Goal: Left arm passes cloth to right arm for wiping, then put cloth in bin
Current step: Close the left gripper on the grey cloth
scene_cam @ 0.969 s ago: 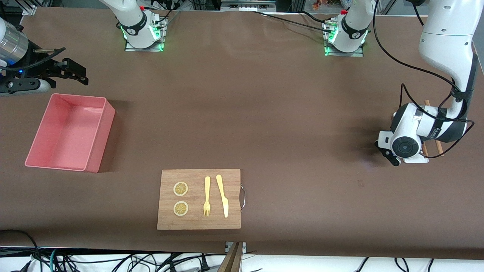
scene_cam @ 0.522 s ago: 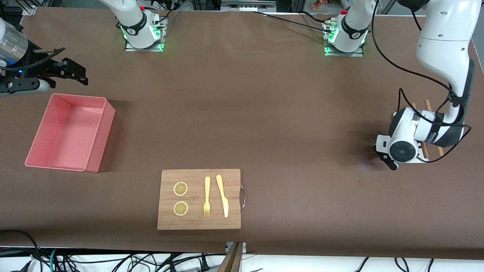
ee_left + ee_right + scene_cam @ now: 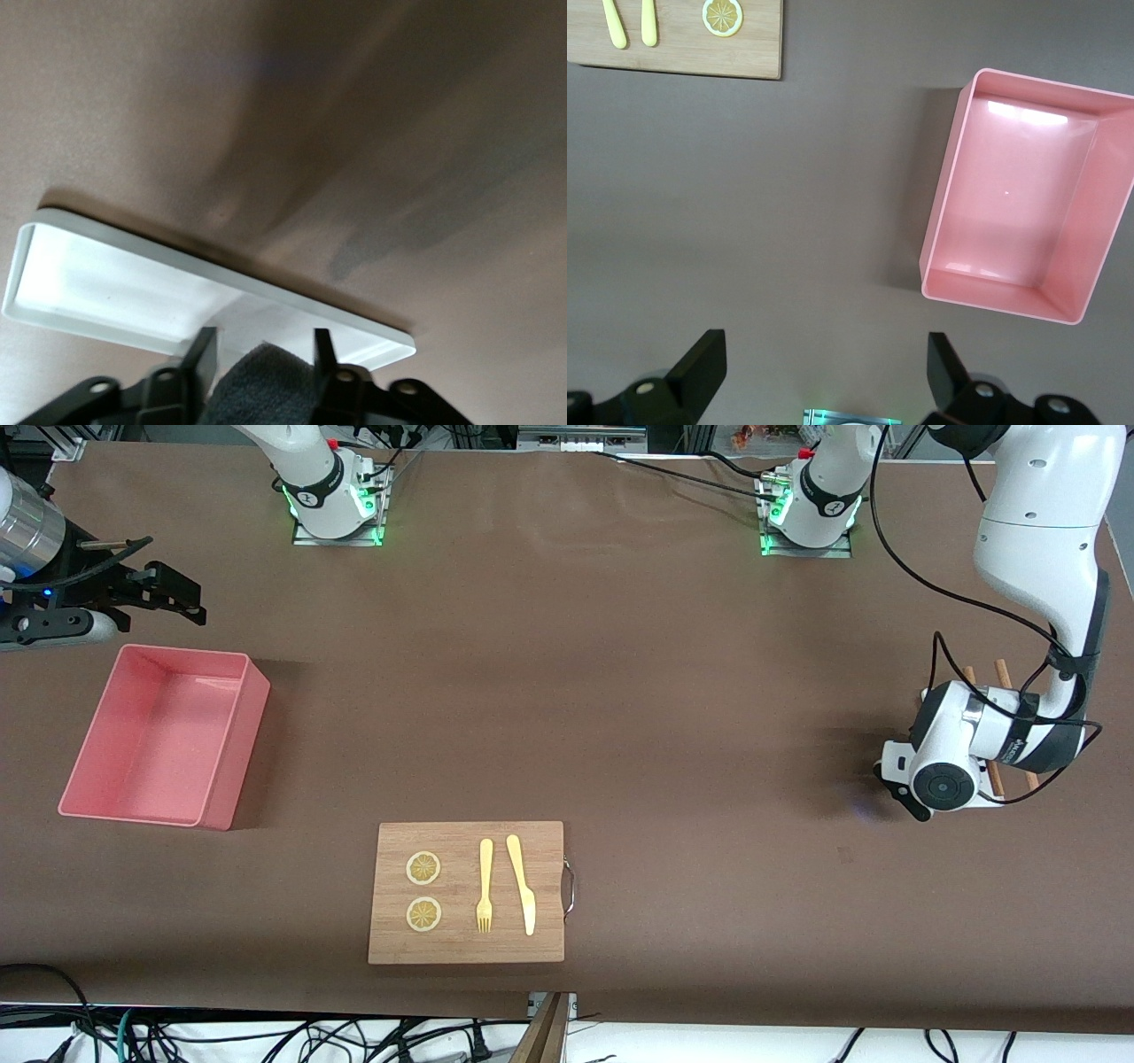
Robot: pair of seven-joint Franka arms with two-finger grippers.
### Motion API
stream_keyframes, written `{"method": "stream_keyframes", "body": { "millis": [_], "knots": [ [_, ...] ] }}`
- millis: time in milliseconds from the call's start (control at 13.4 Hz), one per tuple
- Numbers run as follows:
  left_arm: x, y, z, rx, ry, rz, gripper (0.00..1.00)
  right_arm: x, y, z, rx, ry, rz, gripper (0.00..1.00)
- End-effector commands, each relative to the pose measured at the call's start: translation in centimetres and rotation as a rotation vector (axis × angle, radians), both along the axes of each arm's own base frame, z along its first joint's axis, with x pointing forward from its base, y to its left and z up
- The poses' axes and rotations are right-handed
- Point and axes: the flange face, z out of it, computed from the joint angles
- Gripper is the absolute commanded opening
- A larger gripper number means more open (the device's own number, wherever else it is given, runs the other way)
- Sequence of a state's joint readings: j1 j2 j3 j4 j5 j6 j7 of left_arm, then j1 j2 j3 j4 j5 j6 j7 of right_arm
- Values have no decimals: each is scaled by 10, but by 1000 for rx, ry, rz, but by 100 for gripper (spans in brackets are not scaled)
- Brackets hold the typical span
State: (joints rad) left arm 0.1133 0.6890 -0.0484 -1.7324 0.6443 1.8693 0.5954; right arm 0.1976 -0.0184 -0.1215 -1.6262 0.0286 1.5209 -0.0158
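- The cloth [image 3: 266, 382] is a soft, nubby charcoal wad lying in the tray [image 3: 106, 292]. It is hidden under the left arm's wrist at mid-height of the front view, at the left arm's end of the table.
- The left gripper [image 3: 264, 336] is down on it, its flat black fingers [image 3: 205, 347] pressed against both sides of the wad; no pink face shows.
- The step in hand looks like the pick-up, with passing, wiping and binning all still to do.
- Next, I judge, comes a straight lift. The limp fabric may sag or catch the tray's low rim, so the pinch needs to be deep.
- The tray is shallow, white, smooth plastic with rounded corners.
- The right gripper [image 3: 824, 345] waits over the table [image 3: 620, 691] beside the bin [image 3: 226, 735], in the upper part of the front view. Its claws are spread wide and hold nothing.
- The bin is a glossy pink rectangular tub, empty.
- Low in the centre, a wooden board [image 3: 465, 948] carries a fork [image 3: 485, 886], a knife [image 3: 523, 886] and two lemon slices [image 3: 423, 868].
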Motion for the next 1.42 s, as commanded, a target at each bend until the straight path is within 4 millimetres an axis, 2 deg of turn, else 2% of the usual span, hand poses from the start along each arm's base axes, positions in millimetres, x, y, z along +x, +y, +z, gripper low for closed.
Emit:
{"method": "stream_keyframes", "body": {
  "millis": [0,447,597,746,969,1044,1193,1268,1342],
  "knots": [
    [7,3,0,-17,17,10,0,2,-4,3,-12,4,10,100],
    [11,-2,6,-13,8,0,0,2,-3,3,-12,2,11,100],
    [15,-2,14,-7,3,7,0,2,-4,3,-12,2,10,100],
    [22,-17,22,-17,-5,-1,0,2,-4,3,-12,2,10,100],
    [27,-66,66,-47,-23,-31,0,2,-4,3,-12,2,10,100],
    [28,-77,78,-64,-25,-19,0,2,-3,3,-12,2,11,100],
    [31,-114,106,-52,-18,-47,0,2,-4,3,-12,2,10,100],
    [34,-116,128,-49,-17,-27,0,2,-4,3,-12,2,10,100],
    [35,-129,147,-78,-15,-12,0,2,-4,3,-12,2,10,100]
  ]
}}
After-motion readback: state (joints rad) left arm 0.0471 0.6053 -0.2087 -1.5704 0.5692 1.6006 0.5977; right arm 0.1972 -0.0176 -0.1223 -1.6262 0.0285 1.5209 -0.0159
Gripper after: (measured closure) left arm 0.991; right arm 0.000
